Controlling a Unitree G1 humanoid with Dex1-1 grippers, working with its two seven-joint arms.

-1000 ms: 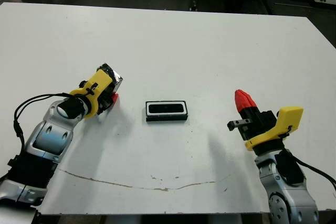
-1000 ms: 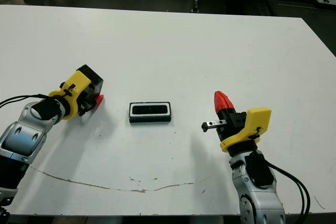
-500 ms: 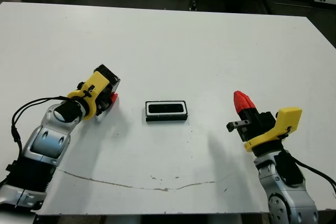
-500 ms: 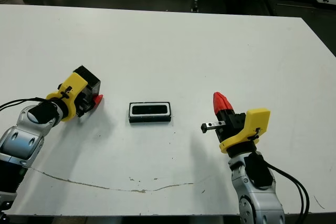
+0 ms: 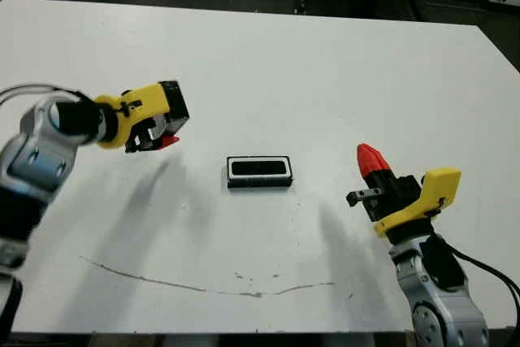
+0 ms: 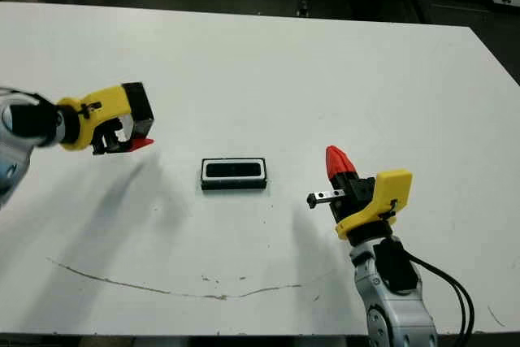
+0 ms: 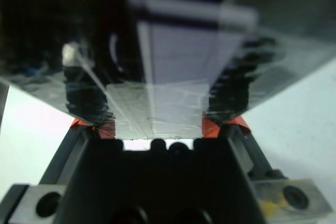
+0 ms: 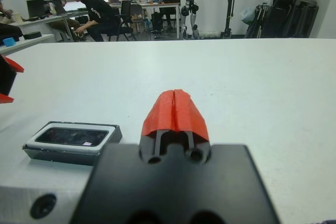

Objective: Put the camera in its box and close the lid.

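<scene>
The left gripper has risen off the counter since a second ago, its jaws clamped on the lid, well left of the box. The camera lies in the box mid-counter. Right of the box, the right gripper hovers with jaws pressed together, empty.

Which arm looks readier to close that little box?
The left. Its gripper already holds the lid up off the table, left of the box with the camera inside. The right gripper is shut and empty.
</scene>
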